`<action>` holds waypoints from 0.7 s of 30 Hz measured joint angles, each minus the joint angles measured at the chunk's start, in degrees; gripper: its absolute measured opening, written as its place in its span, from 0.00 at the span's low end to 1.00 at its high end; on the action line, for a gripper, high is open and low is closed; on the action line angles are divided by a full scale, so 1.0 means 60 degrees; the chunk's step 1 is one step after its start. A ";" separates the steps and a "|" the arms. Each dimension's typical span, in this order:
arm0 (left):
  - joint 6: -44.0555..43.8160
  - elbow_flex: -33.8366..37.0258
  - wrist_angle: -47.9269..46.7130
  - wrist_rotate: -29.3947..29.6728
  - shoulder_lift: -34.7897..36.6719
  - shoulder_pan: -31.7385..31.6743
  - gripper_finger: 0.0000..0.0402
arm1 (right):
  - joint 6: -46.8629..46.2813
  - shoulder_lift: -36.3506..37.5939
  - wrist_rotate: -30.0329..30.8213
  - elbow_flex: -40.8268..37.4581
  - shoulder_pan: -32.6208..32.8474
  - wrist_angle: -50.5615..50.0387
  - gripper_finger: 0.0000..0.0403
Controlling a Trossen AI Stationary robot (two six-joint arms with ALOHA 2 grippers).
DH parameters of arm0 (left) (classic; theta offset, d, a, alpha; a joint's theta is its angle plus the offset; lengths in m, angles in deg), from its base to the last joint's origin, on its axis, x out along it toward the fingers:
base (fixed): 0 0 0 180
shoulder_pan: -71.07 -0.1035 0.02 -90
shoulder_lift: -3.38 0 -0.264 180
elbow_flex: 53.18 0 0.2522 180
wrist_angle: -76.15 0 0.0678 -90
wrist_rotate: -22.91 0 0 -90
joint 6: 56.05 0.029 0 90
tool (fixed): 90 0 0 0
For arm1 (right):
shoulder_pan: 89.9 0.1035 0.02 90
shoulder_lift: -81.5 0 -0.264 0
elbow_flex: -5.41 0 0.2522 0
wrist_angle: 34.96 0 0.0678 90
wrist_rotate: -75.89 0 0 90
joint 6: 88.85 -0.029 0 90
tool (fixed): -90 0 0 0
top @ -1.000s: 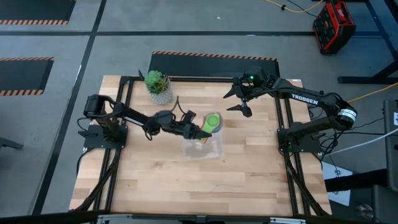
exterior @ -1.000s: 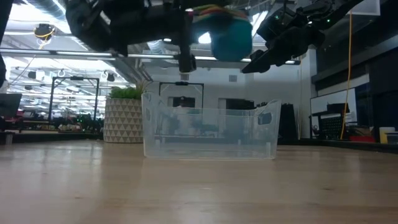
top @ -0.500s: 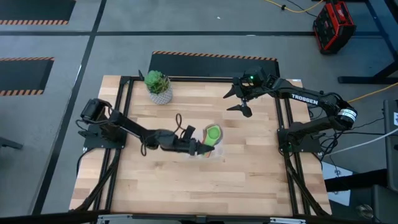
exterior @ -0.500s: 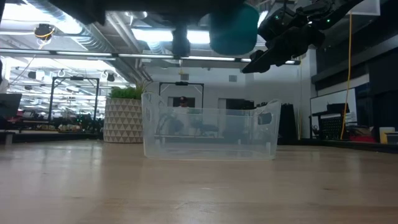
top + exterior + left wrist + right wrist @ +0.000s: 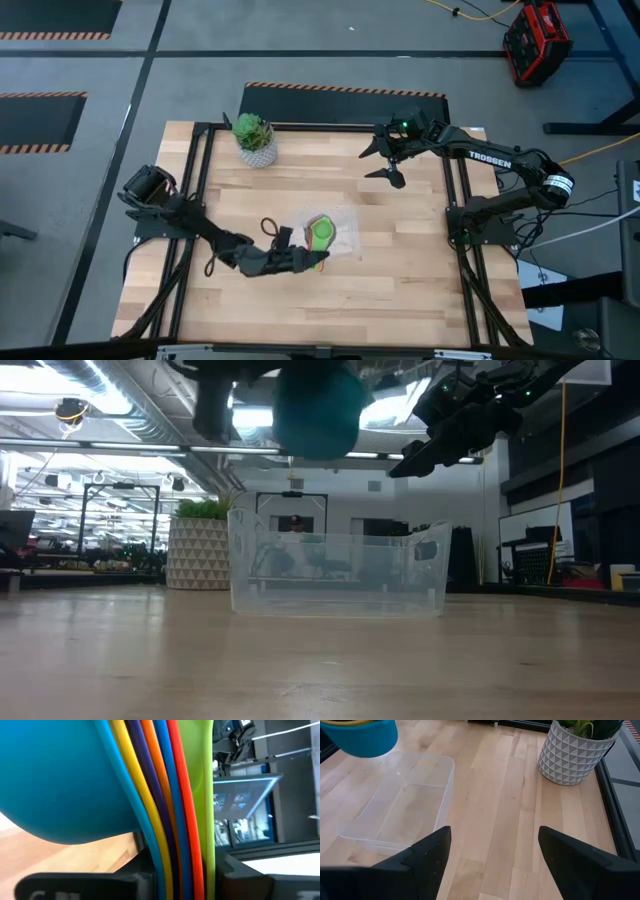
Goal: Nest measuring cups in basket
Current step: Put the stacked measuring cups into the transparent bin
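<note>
A nested stack of measuring cups [image 5: 320, 235], green innermost and light blue outermost [image 5: 315, 405], hangs above the near-left part of the clear basket [image 5: 347, 222]. My left gripper [image 5: 306, 259] is shut on the stack and reaches in level from the table's left. The basket [image 5: 335, 572] stands on its flat bottom on the wooden table and holds nothing. My right gripper [image 5: 386, 162] hangs open over the far right of the table, well clear of the basket; its fingers [image 5: 425, 855] point down toward the basket [image 5: 402, 805]. My left gripper pinches the stacked flat handles [image 5: 176, 845] of the measuring cups between its two fingers [image 5: 100, 882], all the layers together. The fingers come in level from the table's left. The stack is lifted clear, with the bowls [image 5: 55, 780] beyond the fingertips and the openings facing up.
A white patterned pot with a green plant [image 5: 254, 138] stands at the far left of the table [image 5: 400, 290], and shows behind the basket in the low view [image 5: 200, 550]. Bare wood lies on the near side and to the right of the basket.
My left gripper has swung toward the table's near edge with the cup stack, turning as it went. The stack has gone from over the basket's far side to over its near-left part, staying lifted clear. The right arm has kept still.
</note>
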 joint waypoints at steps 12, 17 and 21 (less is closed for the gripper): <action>-0.0198 0.0000 -0.1112 0.0519 -0.0004 0.0291 0.19 | 0.0000 0.0000 0.0000 0.0000 -0.0001 -0.0001 0.76; -0.0463 0.0002 -0.1175 0.0470 -0.0394 0.0291 0.19 | 0.0000 0.0000 -0.0004 0.0000 0.0000 -0.0011 0.76; -0.1199 0.0004 -0.0846 0.0381 -0.1039 0.0280 0.19 | 0.0003 0.0000 -0.0003 0.0000 0.0004 -0.0011 0.76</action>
